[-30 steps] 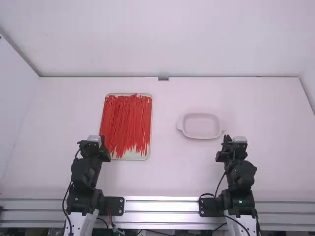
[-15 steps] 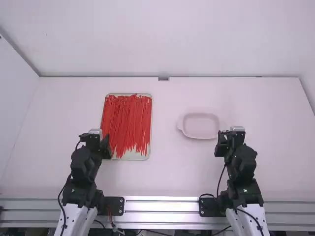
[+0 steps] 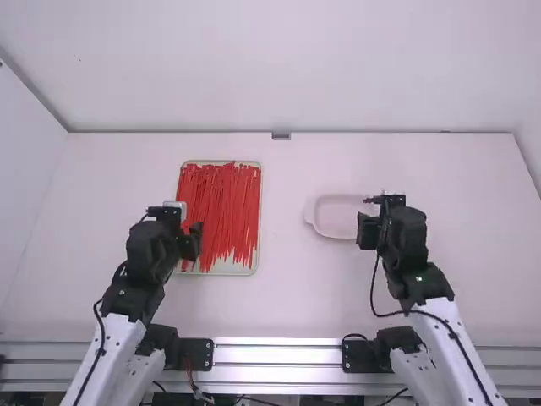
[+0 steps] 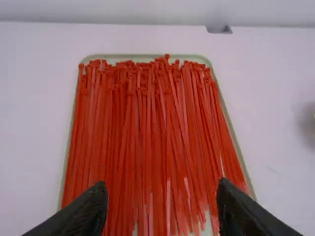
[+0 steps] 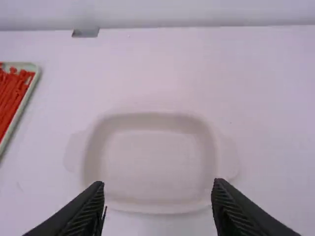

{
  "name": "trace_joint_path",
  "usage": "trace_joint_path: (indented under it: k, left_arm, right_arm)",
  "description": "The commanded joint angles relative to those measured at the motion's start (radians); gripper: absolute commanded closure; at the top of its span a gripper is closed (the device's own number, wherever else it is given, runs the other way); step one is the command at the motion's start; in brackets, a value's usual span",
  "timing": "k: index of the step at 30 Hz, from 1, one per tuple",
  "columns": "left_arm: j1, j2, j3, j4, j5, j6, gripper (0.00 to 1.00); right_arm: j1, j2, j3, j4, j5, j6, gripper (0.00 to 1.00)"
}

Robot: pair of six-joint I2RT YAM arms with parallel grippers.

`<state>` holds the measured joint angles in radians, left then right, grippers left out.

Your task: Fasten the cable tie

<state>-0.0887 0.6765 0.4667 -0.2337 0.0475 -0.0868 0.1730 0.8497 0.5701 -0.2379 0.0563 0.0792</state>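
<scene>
A thick pile of red cable ties (image 3: 220, 213) (image 4: 152, 142) lies lengthwise in a pale green tray (image 3: 255, 182) (image 4: 224, 108) left of the table's middle. My left gripper (image 3: 179, 241) (image 4: 160, 209) hovers over the near end of the pile, open, with nothing between its fingers (image 4: 88, 211). My right gripper (image 3: 372, 227) (image 5: 157, 206) hangs open over the near rim of a shallow white dish (image 3: 325, 213) (image 5: 152, 157), which is empty. A corner of the tray with the cable ties (image 5: 12, 91) also appears in the right wrist view.
A small grey bracket (image 3: 281, 134) (image 4: 219, 29) (image 5: 84, 33) sits at the table's far edge where it meets the back wall. White walls close in the far and left sides.
Both arms have risen from near their bases and reached forward: the left gripper came over the near end of the ties, the right one over the dish's near rim.
</scene>
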Motion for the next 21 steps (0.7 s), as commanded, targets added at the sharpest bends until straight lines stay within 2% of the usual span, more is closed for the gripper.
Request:
trace_joint_path:
  k: [1,7,11,17,21]
  left_arm:
    - [-0.014,0.052,0.086,-0.033,-0.02,-0.023,0.37]
    - [-0.034,0.18,0.243,-0.154,-0.06,-0.052,0.25]
    - [-0.045,0.262,0.304,-0.176,-0.042,-0.062,0.18]
    - [-0.057,0.351,0.34,-0.195,0.033,-0.038,0.12]
    - [-0.064,0.404,0.351,-0.207,0.038,-0.048,0.07]
  right_arm:
    - [0.019,0.072,0.082,-0.01,0.024,0.018,0.37]
    - [0.053,0.235,0.19,-0.062,0.04,0.037,0.25]
    - [0.075,0.32,0.219,-0.09,0.049,0.052,0.19]
    - [0.128,0.325,0.196,-0.092,0.064,0.084,0.11]
    - [0.155,0.26,0.185,-0.123,0.063,0.093,0.07]
